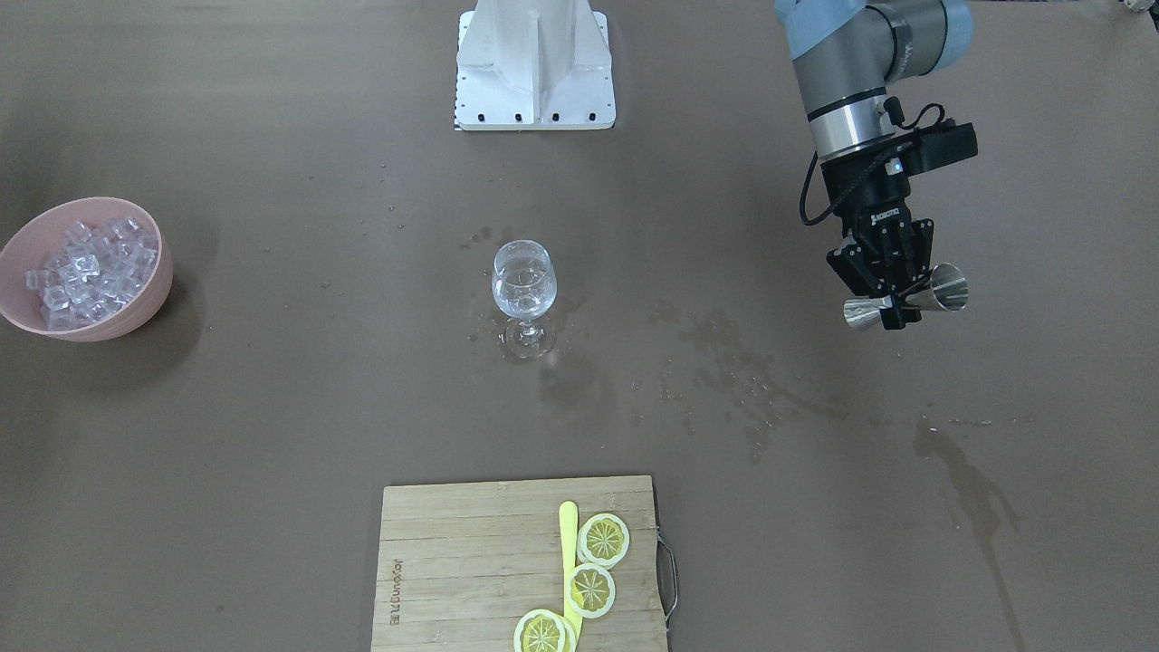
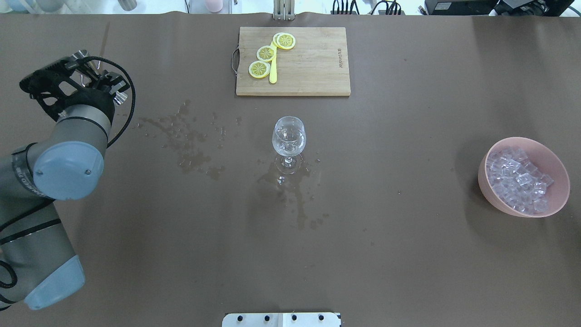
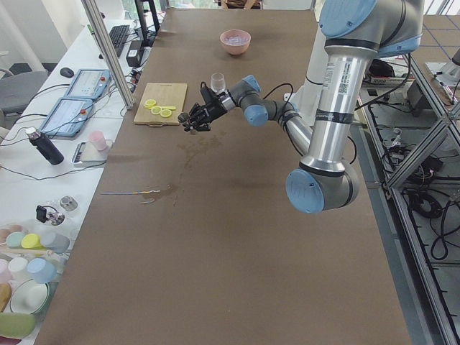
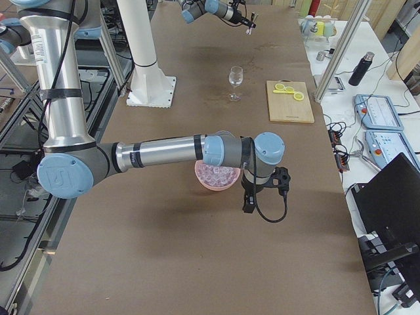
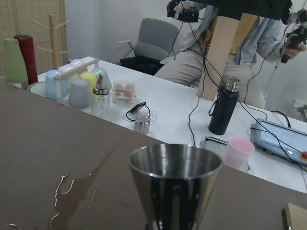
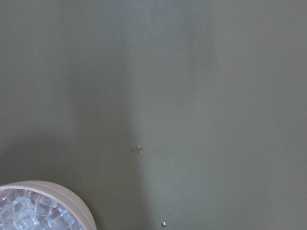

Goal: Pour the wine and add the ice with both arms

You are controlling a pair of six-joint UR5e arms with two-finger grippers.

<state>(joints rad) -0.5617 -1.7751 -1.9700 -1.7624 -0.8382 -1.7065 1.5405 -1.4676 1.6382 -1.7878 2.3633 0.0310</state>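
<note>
Beyond jigger [image 5: 175, 184] in left hand [image 1: 895, 304], seated person [image 5: 184, 67], wrist view only

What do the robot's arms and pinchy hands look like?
Both arms are grey metal tubes with round light-blue caps at the joints. The left arm carries the left gripper, black with two fingers and marked ROBOTIQ in white, with a black camera box and a looping black cable beside it. The right arm looks the same, and a black cable loops by the right gripper.
</note>
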